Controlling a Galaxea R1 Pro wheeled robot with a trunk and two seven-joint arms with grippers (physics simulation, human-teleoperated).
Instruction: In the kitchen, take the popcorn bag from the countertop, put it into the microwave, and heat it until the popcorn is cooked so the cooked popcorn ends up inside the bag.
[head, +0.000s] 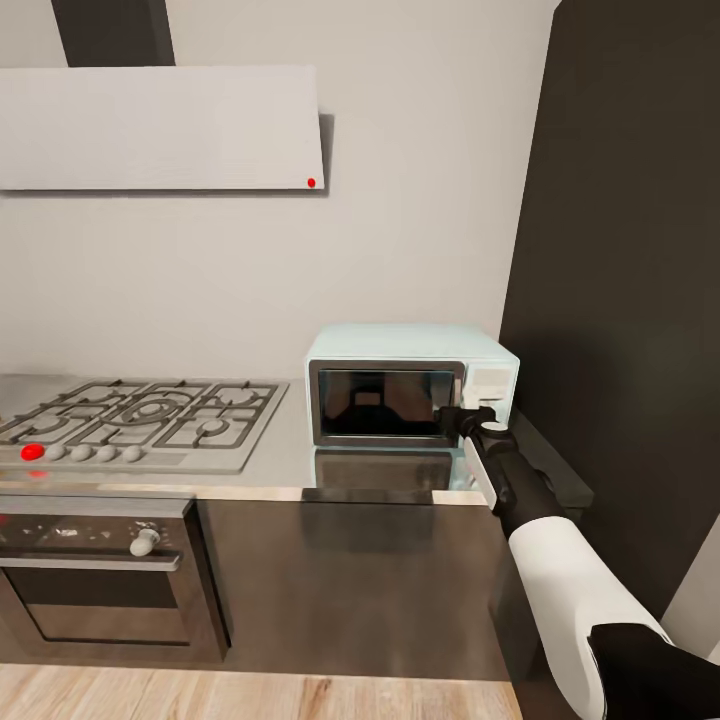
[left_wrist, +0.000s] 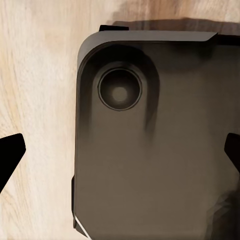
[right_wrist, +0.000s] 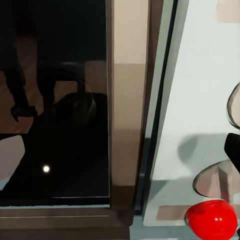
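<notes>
The pale blue microwave (head: 410, 345) stands on the grey countertop (head: 285, 450) against the wall, its dark glass door (head: 385, 402) shut. My right gripper (head: 452, 418) is right in front of the door's right edge, beside the white control panel (head: 492, 385). In the right wrist view the gripper (right_wrist: 120, 150) is open, its fingertips (right_wrist: 233, 149) wide apart across the door frame (right_wrist: 127, 105), the panel (right_wrist: 200, 75) and its red dot (right_wrist: 211, 220). My left gripper (left_wrist: 120, 155) hangs open and empty. The popcorn bag and popcorn are out of view.
A gas hob (head: 140, 420) with a red knob (head: 33, 452) lies left of the microwave, over a built-in oven (head: 95, 580). A range hood (head: 160, 125) hangs above. A tall dark cabinet (head: 630, 300) stands right of the microwave. The left wrist view looks at the robot's dark base (left_wrist: 150, 150) over wood floor (left_wrist: 35, 90).
</notes>
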